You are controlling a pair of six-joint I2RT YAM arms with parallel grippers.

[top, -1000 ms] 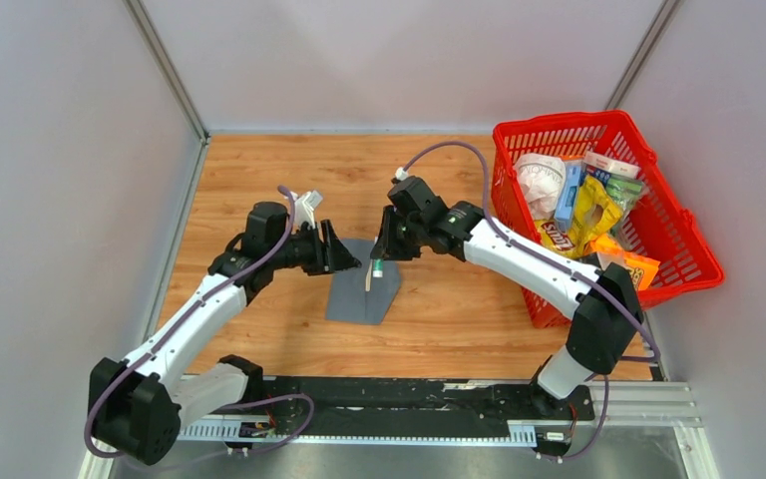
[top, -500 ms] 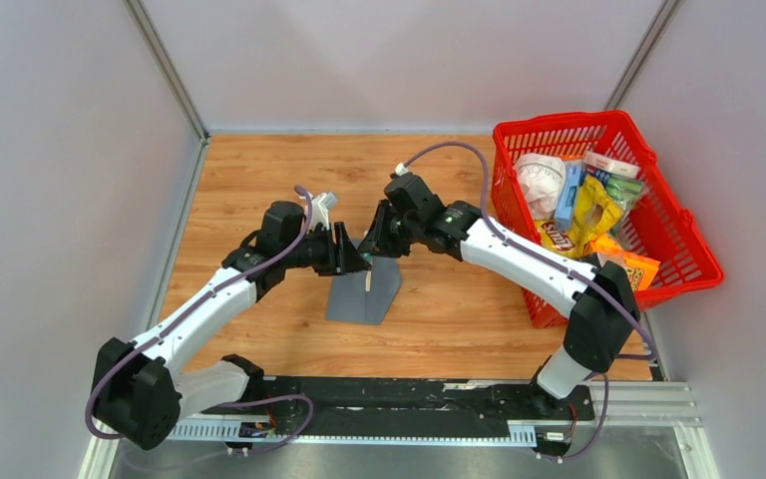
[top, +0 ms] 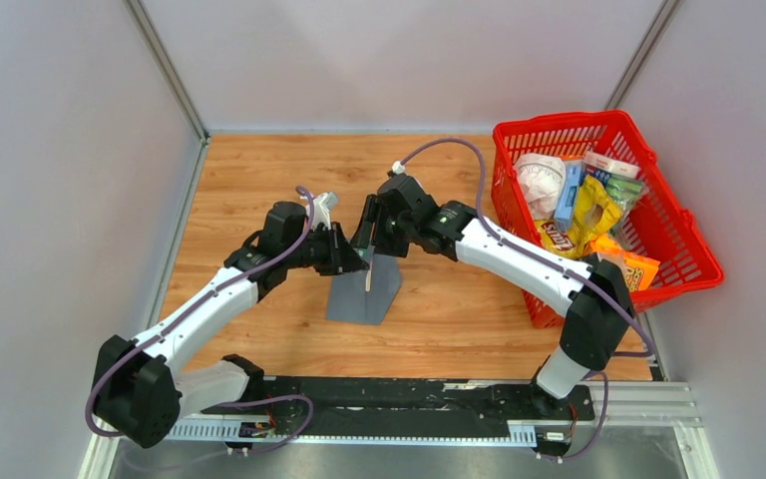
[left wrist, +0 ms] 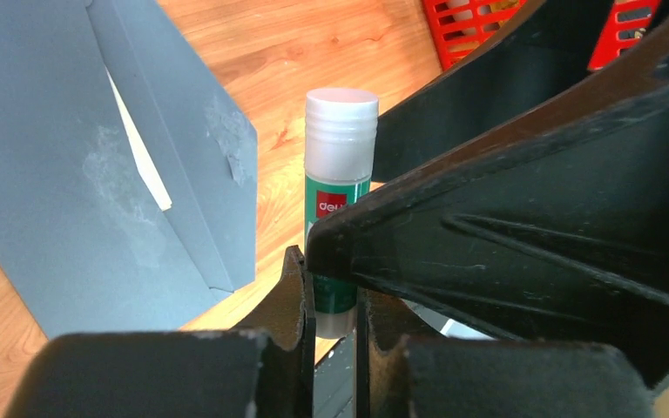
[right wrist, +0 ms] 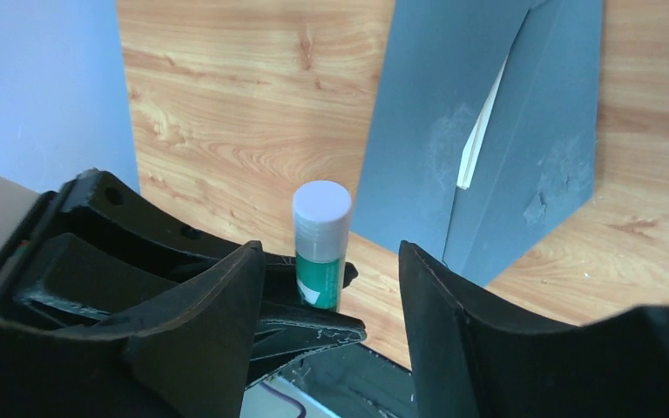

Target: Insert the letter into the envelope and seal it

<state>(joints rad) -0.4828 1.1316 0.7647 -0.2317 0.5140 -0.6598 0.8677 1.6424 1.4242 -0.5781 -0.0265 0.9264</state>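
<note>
L gripper (left wrist: 335, 292) clenched on glue stick (left wrist: 340, 148); R gripper (right wrist: 331, 292) released, jaws apart either side of stick. Envelope (top: 359, 296) flat on counter (top: 259, 170) beneath; letter (right wrist: 482, 131) edge peeking from it.

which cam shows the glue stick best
Left wrist: the glue stick stands close, mid-frame, cap and green label sharp, pinched in the left tool. Right wrist shows it smaller, from the cap end. Top view barely shows it.

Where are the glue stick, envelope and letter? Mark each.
glue stick (left wrist: 340, 113), left wrist view, white cap.
envelope (left wrist: 43, 157), left wrist view, grey body panel.
letter (left wrist: 152, 178), left wrist view, exposed pale sliver.
</note>
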